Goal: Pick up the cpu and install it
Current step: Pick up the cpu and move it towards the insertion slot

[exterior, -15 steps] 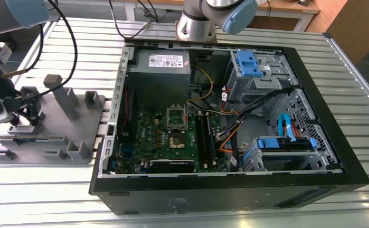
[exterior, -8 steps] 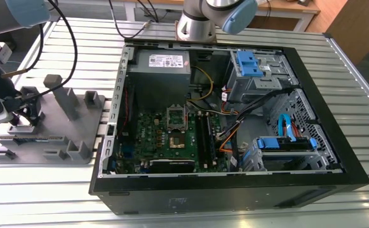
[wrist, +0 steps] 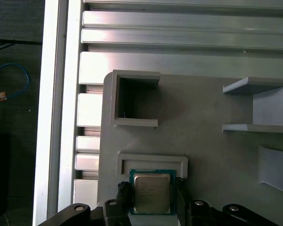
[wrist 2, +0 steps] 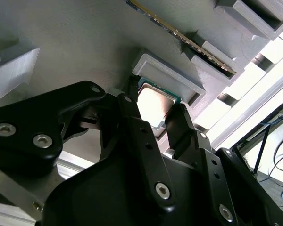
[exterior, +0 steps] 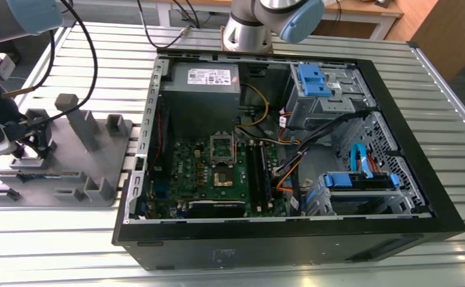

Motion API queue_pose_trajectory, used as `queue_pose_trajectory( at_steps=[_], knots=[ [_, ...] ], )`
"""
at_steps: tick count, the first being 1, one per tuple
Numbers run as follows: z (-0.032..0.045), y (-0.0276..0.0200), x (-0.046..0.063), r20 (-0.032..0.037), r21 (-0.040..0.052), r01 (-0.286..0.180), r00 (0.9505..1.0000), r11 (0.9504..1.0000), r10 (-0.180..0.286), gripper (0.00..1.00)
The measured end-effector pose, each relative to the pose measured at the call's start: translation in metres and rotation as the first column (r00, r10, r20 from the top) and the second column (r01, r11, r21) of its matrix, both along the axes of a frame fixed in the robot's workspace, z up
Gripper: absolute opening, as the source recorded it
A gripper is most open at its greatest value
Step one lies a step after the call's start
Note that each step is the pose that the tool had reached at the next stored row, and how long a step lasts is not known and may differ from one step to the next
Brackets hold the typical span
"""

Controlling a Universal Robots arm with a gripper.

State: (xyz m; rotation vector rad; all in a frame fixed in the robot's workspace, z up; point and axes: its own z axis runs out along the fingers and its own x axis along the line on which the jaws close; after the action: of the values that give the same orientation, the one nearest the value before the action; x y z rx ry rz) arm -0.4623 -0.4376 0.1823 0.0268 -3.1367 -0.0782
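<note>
One cpu [wrist: 152, 193] lay flat, shiny top upward, in its holder recess [wrist: 151, 160]; two fingers [wrist 2: 132, 117] were closed on its opposite edges.

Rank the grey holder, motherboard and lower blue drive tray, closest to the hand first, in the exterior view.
1. Grey holder, under the hand gripping the cpu, exterior view's left.
2. Motherboard, mid-case.
3. Lower blue drive tray, exterior view's right.
</note>
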Motion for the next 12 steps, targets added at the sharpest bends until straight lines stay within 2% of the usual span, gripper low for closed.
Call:
queue_pose_trajectory(
  at_steps=[3,4,5,6,12],
  knots=[
    [0.0000,0.0000,0.0000,0.0001,0.0000,0.000,1.0000,1.0000,0.000,0.52],
    [0.0000,0.0000,0.0000,0.0000,0.0000,0.000,1.0000,1.0000,0.000,0.57],
    [0.0000,0.0000,0.0000,0.0000,0.0000,0.000,1.0000,1.0000,0.000,0.57],
    [0.0000,0.0000,0.0000,0.0000,0.0000,0.000,1.0000,1.0000,0.000,0.64],
    [0.0001,0.0000,0.0000,0.0000,0.0000,0.000,1.0000,1.0000,0.000,0.64]
  ],
)
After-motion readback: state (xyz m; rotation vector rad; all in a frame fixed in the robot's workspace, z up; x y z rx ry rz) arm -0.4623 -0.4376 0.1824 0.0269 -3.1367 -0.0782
